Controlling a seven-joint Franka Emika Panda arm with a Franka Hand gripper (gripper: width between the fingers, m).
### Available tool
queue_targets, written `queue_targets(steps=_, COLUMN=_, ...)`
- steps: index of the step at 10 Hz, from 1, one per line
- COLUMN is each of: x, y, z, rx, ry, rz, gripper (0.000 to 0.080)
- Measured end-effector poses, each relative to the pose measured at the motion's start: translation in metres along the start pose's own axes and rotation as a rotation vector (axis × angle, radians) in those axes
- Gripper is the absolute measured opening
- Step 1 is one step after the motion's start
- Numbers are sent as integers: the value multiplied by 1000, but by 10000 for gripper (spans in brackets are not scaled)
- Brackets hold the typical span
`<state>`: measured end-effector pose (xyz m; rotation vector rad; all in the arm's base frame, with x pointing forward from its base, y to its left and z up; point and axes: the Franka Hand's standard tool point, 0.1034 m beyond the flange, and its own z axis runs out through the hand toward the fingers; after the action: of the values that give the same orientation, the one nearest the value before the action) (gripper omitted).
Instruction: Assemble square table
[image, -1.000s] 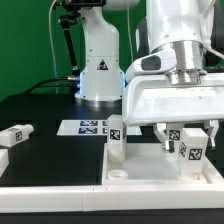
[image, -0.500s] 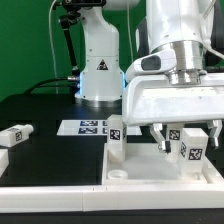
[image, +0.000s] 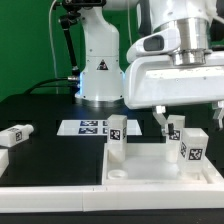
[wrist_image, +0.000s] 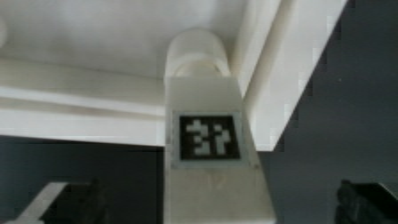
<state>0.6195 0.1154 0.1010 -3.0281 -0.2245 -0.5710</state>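
The square table panel (image: 150, 166) lies flat at the front of the exterior view's right. Three white tagged leg posts stand upright on it: one at its left corner (image: 116, 140), one at the front right (image: 190, 151) and one behind that (image: 175, 128). Another leg post (image: 15, 133) lies loose on the black table at the left. My gripper (image: 190, 117) hangs open above the front right post, its fingers (image: 160, 121) apart and clear of it. In the wrist view that post (wrist_image: 210, 120) stands between the open gripper (wrist_image: 214, 204) fingers (wrist_image: 64, 201), untouched, over the panel (wrist_image: 89, 75).
The marker board (image: 88, 127) lies behind the panel, in front of the white robot base (image: 98, 70). A long white border bar (image: 55, 194) runs along the front edge. A white block (image: 3, 158) sits at the far left.
My gripper has risen straight up from around the front right leg post, which stays standing on the panel. Nothing else has moved.
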Motion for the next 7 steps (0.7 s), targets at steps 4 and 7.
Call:
queue_targets(steps=4, x=0, y=-3, z=5, rx=41, ry=-231, rz=18, gripper=649)
queue_targets(steps=7, x=12, y=11, z=12, rx=45, ry=-507, rz=2, gripper=649)
